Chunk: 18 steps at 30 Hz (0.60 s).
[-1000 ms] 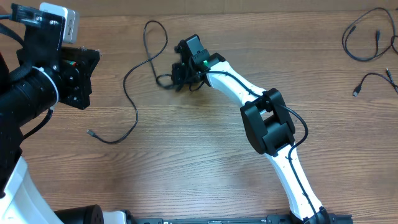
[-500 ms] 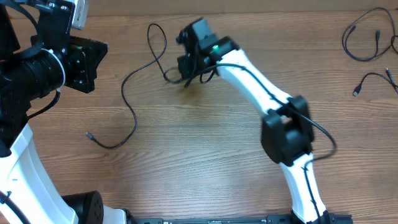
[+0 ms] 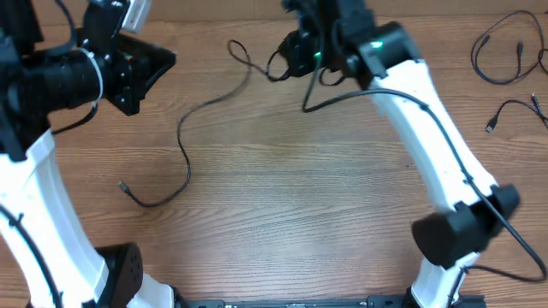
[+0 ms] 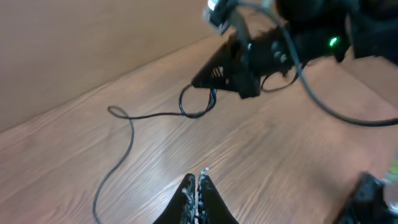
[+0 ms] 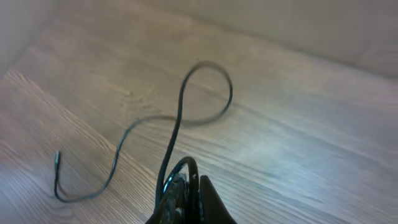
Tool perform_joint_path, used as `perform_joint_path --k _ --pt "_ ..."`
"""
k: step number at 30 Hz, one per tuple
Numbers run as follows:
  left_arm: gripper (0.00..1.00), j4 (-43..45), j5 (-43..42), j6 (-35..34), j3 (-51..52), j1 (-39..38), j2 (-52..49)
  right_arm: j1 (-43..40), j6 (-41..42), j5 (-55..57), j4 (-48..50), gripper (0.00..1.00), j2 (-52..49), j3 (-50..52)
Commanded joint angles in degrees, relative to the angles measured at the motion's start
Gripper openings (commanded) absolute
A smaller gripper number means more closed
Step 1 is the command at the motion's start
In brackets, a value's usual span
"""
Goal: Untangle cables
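Raised and swung rightward, right gripper (image 3: 295, 56) grips one cable (image 3: 187, 158).

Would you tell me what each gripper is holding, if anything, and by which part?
The right gripper is shut on a thin black cable, at a small loop far from its plug end. The left gripper holds nothing.

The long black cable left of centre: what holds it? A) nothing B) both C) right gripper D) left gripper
C: the right gripper is shut on the looped end of the long cable, the cord running into its fingers in the right wrist view; the left gripper is shut, empty.
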<state>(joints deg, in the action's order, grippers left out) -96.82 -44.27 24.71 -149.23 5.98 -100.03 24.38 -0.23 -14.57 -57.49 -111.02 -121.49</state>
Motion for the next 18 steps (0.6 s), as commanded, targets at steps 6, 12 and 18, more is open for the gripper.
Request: perform_joint_path --k 6,12,18 --pt "0.04 0.0 -7.8 16.2 0.0 -10.8 -8.6 -3.7 -1.8 0.4 -2.4 0.04 6.6 -1.3" --pt "0.04 0.1 -3.1 26.9 0.0 -19.6 -14.4 -4.3 -1.8 0.3 -5.0 0.04 6.8 -1.3" --pt "0.04 0.5 10.9 29.2 0.0 -24.7 -20.2 -4.3 -1.8 0.3 -5.2 0.04 10.3 -1.3"
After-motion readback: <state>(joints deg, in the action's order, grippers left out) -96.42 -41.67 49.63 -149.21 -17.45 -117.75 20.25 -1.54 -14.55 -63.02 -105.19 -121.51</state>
